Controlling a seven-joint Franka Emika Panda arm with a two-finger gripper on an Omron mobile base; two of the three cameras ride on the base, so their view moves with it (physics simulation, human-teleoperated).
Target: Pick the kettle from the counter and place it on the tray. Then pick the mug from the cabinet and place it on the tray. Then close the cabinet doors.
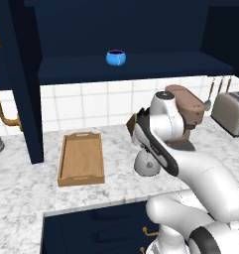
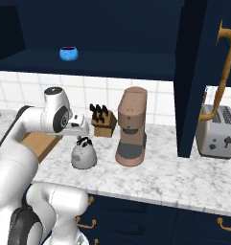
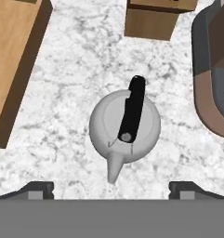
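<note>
End effector [image 3: 111,188] above kettle [image 3: 125,125], fingers wide apart, holding nothing. Kettle upright on marbled worktop [image 1: 22,183], between tray [image 1: 82,158] at left and brown coffee machine [image 2: 132,127] at right; knife block [image 2: 103,120] just beyond it. Blue mug [image 1: 116,57] on cabinet shelf [image 1: 155,64], cabinet doors [image 2: 203,72] open. Toaster [image 2: 215,131] far right.
</note>
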